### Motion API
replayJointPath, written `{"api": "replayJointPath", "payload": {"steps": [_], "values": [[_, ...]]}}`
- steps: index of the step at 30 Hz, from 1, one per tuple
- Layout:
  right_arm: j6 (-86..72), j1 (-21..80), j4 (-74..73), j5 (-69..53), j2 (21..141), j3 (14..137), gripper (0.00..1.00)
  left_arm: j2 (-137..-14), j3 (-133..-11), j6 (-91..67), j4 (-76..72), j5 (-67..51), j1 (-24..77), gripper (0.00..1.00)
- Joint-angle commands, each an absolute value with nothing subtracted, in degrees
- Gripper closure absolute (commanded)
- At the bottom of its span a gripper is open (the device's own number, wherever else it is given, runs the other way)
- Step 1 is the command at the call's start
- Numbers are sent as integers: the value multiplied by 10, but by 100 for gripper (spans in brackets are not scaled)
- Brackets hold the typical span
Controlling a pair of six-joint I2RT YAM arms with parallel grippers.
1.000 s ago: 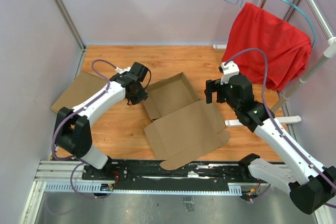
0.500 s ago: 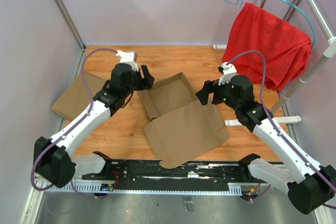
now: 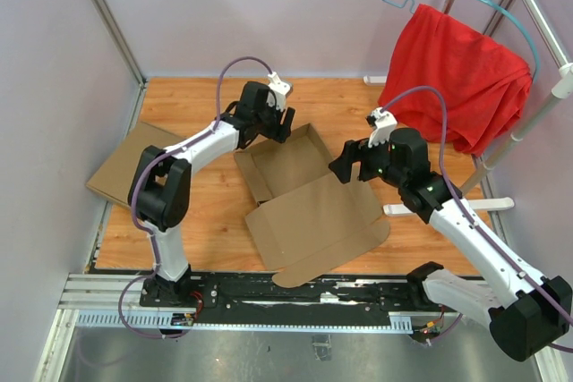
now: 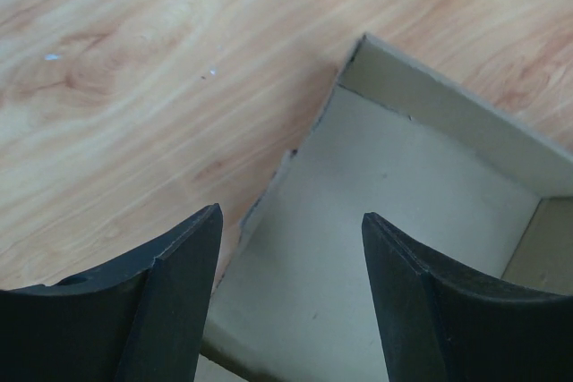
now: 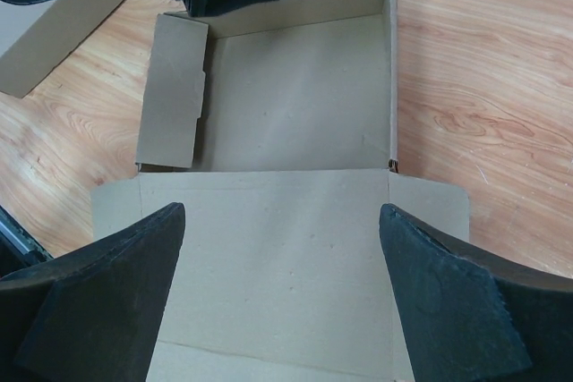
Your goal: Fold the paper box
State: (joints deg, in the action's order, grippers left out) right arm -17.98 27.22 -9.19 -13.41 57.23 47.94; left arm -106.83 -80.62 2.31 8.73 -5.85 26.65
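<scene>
Fingers [image 4: 175, 297] spread on left gripper [image 3: 283, 124] and right gripper [image 3: 345, 165], nothing held | paper box [image 3: 300, 187] mid-table, lid [image 3: 322, 225] flat toward 6 o'clock | I judge: walls forming; next, work 12 o'clock wall.

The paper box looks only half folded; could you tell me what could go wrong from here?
The left tool and right tool are both open, so nothing pins the paper box; a push at its far corner could slide it across the wooden table. The right tool hangs over the flat lid and could crease it if lowered.
</scene>
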Motion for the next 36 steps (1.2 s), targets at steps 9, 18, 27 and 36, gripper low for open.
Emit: {"api": "replayJointPath", "payload": {"steps": [9,18,27,36], "values": [[-161,263,-120,-133,565,497,9,-1163,-876,103,64,-152,268,33],[-159,263,-126,-123,563,496,8,-1224,-920,98,57,-142,268,38],[-160,263,-133,-111,569,494,8,-1292,-993,61,117,-57,272,50],[-172,263,-130,-104,577,492,8,-1282,-974,20,195,53,255,76]]}}
